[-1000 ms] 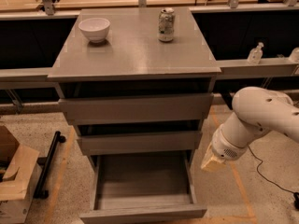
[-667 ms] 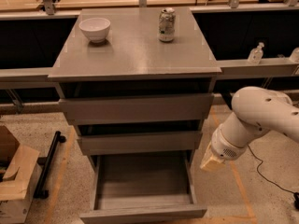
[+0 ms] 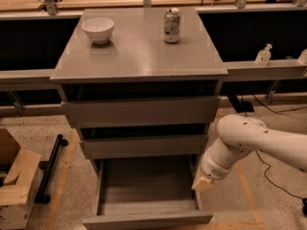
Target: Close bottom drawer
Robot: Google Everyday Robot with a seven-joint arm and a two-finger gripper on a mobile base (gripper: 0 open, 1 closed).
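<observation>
The bottom drawer (image 3: 144, 195) of the grey cabinet is pulled far out, and its deep box is empty. Its flat front (image 3: 146, 220) lies at the lower edge of the view. The middle drawer (image 3: 144, 145) and the top drawer (image 3: 141, 110) above it stand slightly out. My white arm reaches in from the right. My gripper (image 3: 204, 182) hangs just outside the open drawer's right wall, near its front corner, and its white body and tan tip show.
A white bowl (image 3: 98, 29) and a drinks can (image 3: 171, 25) stand on the cabinet top (image 3: 139, 56). A cardboard box (image 3: 12, 181) and a black bar (image 3: 50, 169) lie on the floor at left. A clear bottle (image 3: 263, 54) stands on the right rail. Cables run along the floor at right.
</observation>
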